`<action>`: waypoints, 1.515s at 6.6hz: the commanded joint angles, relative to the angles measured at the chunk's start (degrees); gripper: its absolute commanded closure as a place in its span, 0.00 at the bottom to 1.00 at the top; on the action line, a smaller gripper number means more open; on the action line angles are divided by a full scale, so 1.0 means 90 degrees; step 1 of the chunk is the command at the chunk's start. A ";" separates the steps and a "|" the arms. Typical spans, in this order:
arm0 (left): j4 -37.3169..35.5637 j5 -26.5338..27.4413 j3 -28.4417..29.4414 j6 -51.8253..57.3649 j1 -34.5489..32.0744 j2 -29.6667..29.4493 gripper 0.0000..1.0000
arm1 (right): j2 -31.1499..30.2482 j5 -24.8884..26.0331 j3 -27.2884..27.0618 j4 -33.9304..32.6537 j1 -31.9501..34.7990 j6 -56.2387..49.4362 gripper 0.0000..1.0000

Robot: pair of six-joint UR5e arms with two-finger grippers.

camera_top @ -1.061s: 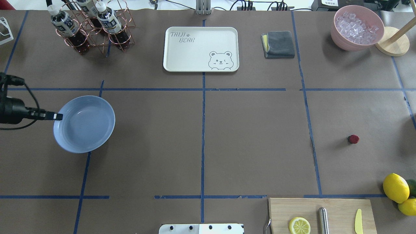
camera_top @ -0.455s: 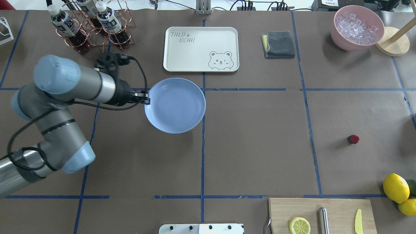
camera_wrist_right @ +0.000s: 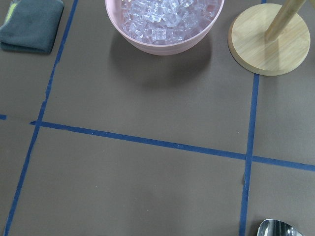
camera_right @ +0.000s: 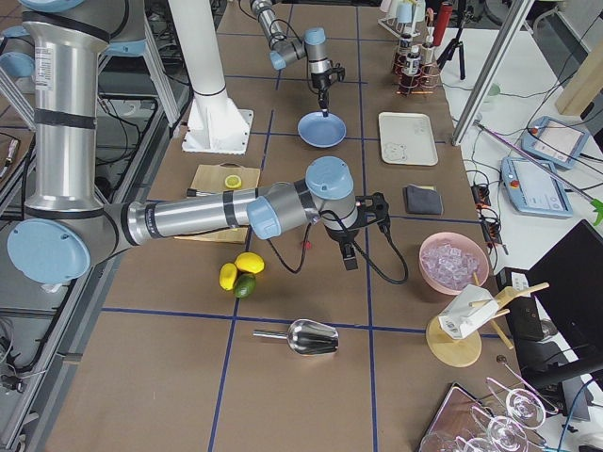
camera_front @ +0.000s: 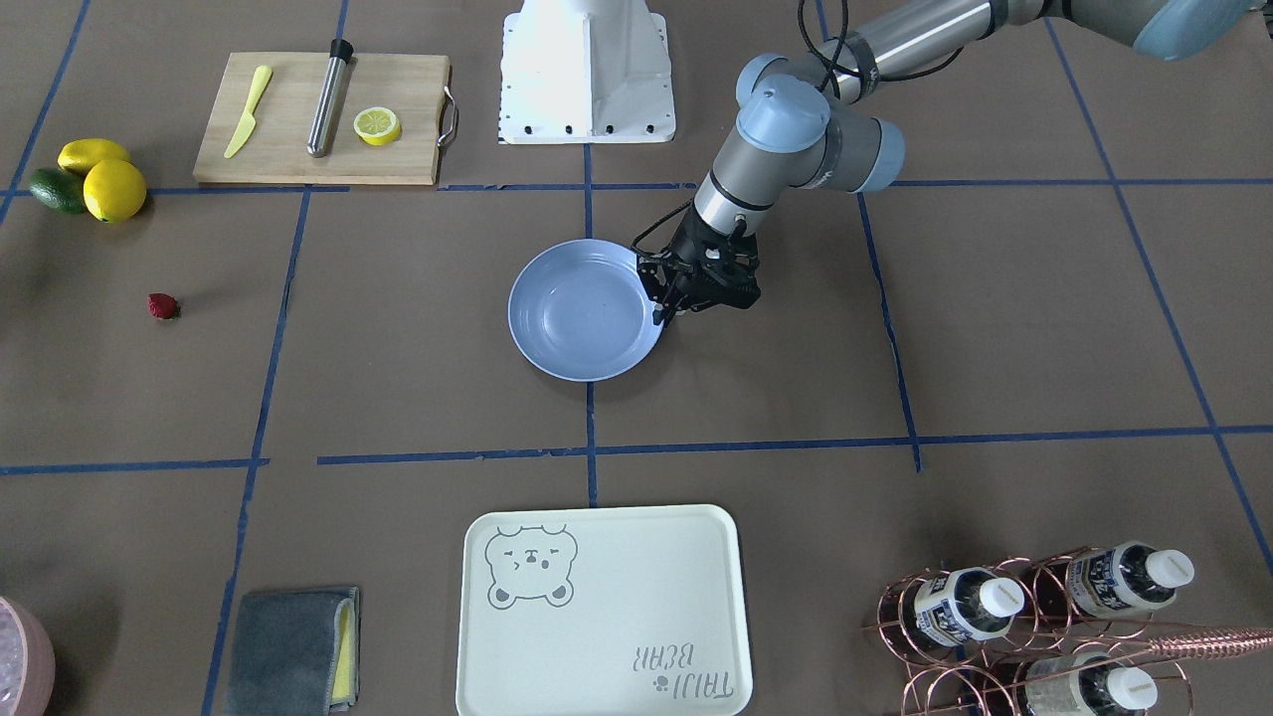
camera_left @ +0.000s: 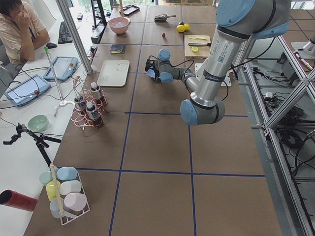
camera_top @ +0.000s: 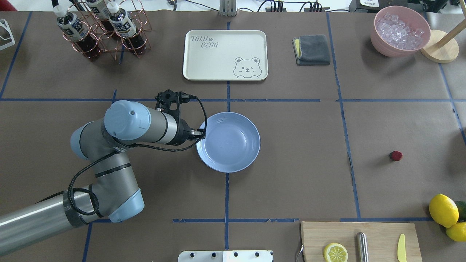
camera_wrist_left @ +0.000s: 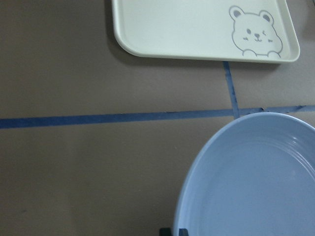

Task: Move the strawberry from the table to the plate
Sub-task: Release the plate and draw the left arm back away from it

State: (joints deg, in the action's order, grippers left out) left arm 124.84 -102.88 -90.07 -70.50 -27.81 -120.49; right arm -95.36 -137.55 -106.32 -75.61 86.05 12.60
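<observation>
Item one, my left gripper: fingers pinched shut on the near rim of the round, shallow, light blue glossy plate, which sits at about the middle of the broad brown paper-covered table crossed by blue tape lines, just on my side of the cream rectangular tray with a bear drawing. Plate contents: nothing. Item two, my right gripper: it shows only in the side view, hanging above the table near the pink bowl of clear ice cubes; I cannot tell whether its fingers are open or closed, and I see nothing in it. Item three, the tiny dark red strawberry: lying on the table on my right side, well apart from the plate, with no gripper touching it. Progress, as I judge it: the plate is placed centrally but the pick itself is not yet begun; grasping the berry, carrying it across and dropping it in the plate are all left. Count: strawberry, one; plate, one; tray, one; whole yellow lemons, two, with one green avocado tucked against them; wooden cutting board, one, bearing one cut lemon half; ice bowl, one; folded grey cloth, one; dark drink bottles in a copper wire rack, three.
</observation>
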 commanded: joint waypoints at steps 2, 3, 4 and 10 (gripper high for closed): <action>0.0015 0.0006 0.0017 -0.0008 0.0014 0.0008 0.46 | 0.0000 -0.0010 -0.0003 0.0003 0.0000 -0.0003 0.00; 0.0006 0.0015 -0.0002 0.0001 0.0014 0.0018 0.00 | 0.0010 -0.0010 -0.0013 0.0003 0.0000 -0.0013 0.00; -0.0014 0.0025 -0.0196 0.0011 0.0005 0.0018 0.00 | 0.0000 -0.0019 -0.0177 0.0003 0.0000 -0.0013 0.00; -0.3127 -0.2720 -0.1705 0.7263 -0.5001 0.1801 0.00 | 0.0554 0.0270 -0.0511 0.1546 -0.1480 0.1682 0.00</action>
State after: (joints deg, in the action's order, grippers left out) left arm 98.79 -119.47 -107.27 -19.07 -60.64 -108.20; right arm -92.70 -137.29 -110.79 -61.84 77.07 23.38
